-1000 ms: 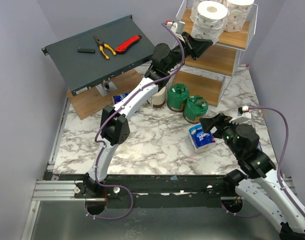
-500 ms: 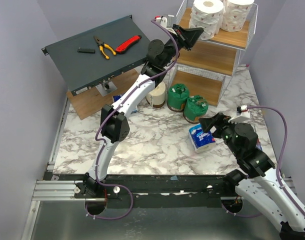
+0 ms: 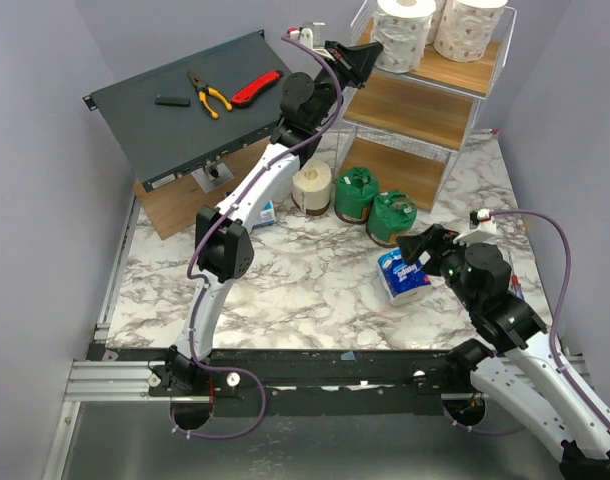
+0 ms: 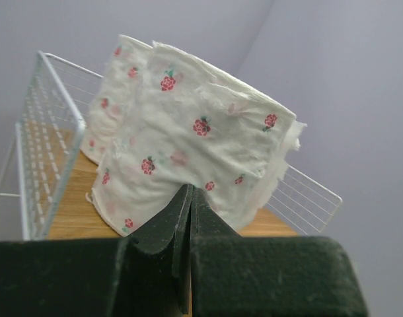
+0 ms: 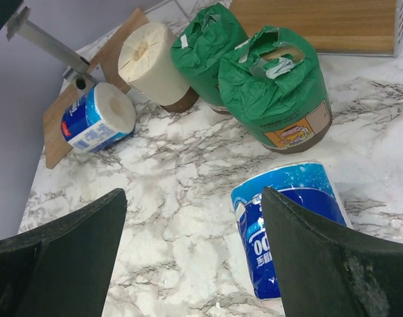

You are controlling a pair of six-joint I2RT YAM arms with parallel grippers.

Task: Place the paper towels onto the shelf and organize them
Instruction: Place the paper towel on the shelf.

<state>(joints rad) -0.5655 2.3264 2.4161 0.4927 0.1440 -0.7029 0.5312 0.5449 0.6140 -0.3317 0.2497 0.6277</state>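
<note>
The shelf [image 3: 425,105] stands at the back right, a white wire rack with wooden boards. White rolls with pink print [image 3: 403,30] [image 3: 470,25] stand on its top board. My left gripper [image 3: 370,52] is shut just left of the nearest roll [image 4: 195,139], fingertips close to its base; I cannot tell if they touch. On the table are a cream roll [image 3: 312,187], two green-wrapped rolls [image 3: 356,194] [image 3: 391,216] and a blue-and-white pack [image 3: 403,275]. My right gripper [image 3: 417,252] is open above that pack [image 5: 291,218]. Another blue pack [image 5: 99,117] lies farther left.
A slanted dark grey box [image 3: 185,110] at the back left carries pliers [image 3: 209,95], a red knife [image 3: 255,88] and a small black piece [image 3: 172,100]. A flat wooden board [image 3: 180,205] lies under it. The shelf's middle and bottom boards are bare.
The printed roll on the top board has shifted to the left, and my left gripper has stayed shut. The right arm has barely moved.
</note>
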